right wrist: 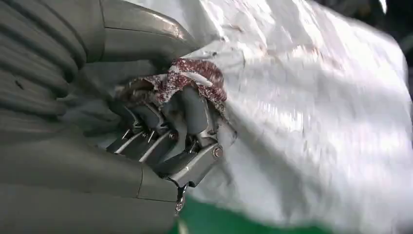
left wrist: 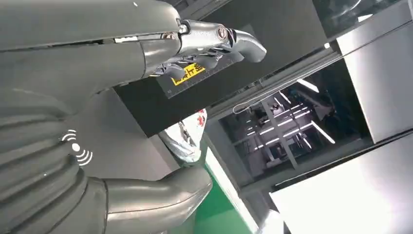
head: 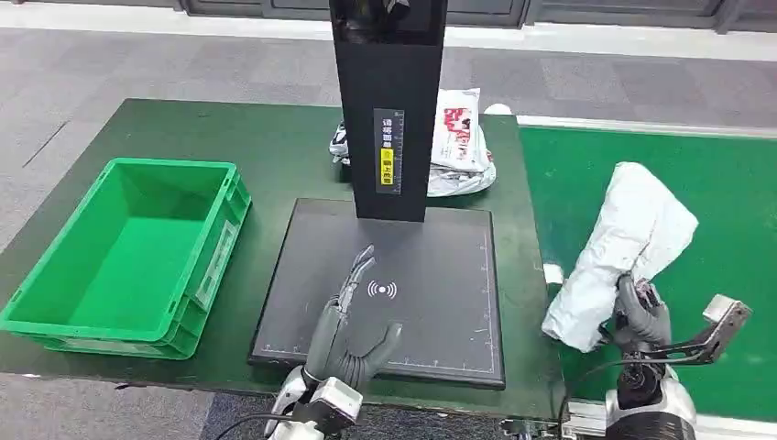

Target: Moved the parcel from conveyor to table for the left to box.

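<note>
A white plastic parcel (head: 623, 252) is lifted over the green conveyor (head: 733, 211), near its left edge. My right hand (head: 640, 319) grips its lower end, and in the right wrist view the fingers (right wrist: 180, 126) dig into the crumpled bag (right wrist: 316, 122). My left hand (head: 353, 325) is held open on edge above the near part of the black scanner pad (head: 431, 275), fingers pointing up; the left wrist view shows the thumb (left wrist: 160, 192) and fingers (left wrist: 214, 39) apart with nothing between them. A green crate (head: 128, 252) stands empty at the table's left.
A black scanner post (head: 389, 110) rises at the pad's far edge. Behind it lie other white parcels with red print (head: 458, 142). The dark green table (head: 275, 147) ends close to me, and grey floor lies beyond it.
</note>
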